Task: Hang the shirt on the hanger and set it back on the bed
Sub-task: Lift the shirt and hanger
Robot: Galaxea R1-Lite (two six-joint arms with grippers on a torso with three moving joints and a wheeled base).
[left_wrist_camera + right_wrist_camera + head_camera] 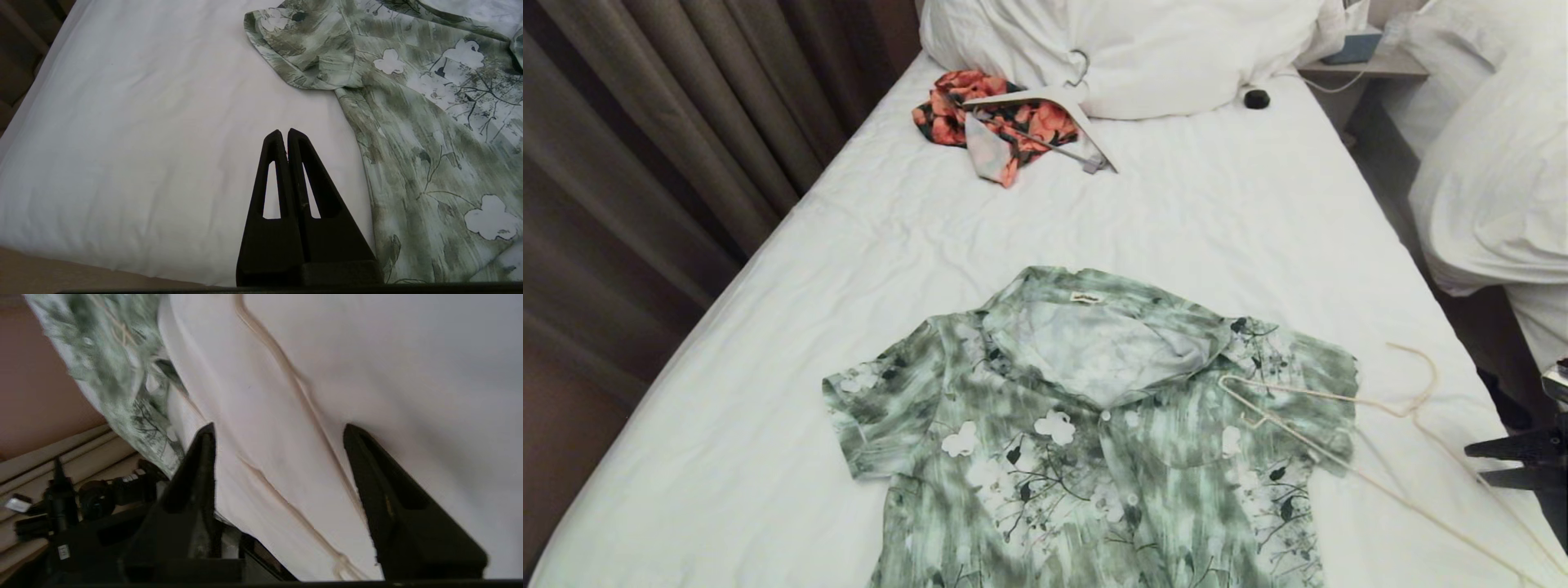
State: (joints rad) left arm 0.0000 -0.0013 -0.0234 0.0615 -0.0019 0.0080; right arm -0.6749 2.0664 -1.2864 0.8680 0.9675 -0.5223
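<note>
The green-and-white floral shirt (1094,441) lies flat on the bed (1176,220), collar toward the pillow. The thin cream wire hanger (1339,398) rests beside it on the right, one end overlapping the shirt's right sleeve. At the bed's right edge, my right gripper (1472,461) hovers near the hanger. In the right wrist view this gripper (278,428) is open, and the hanger wire (302,396) runs on the sheet between its fingers, apart from both. My left gripper (284,132) is shut and empty over bare sheet, beside the shirt's left sleeve (310,53).
An orange-and-black garment (980,114) with a thick white hanger (1062,102) lies by the big pillow (1143,49). A small black object (1256,99) sits nearby. Curtains (645,122) hang at left; another bed (1494,163) and a nightstand (1372,64) stand at right.
</note>
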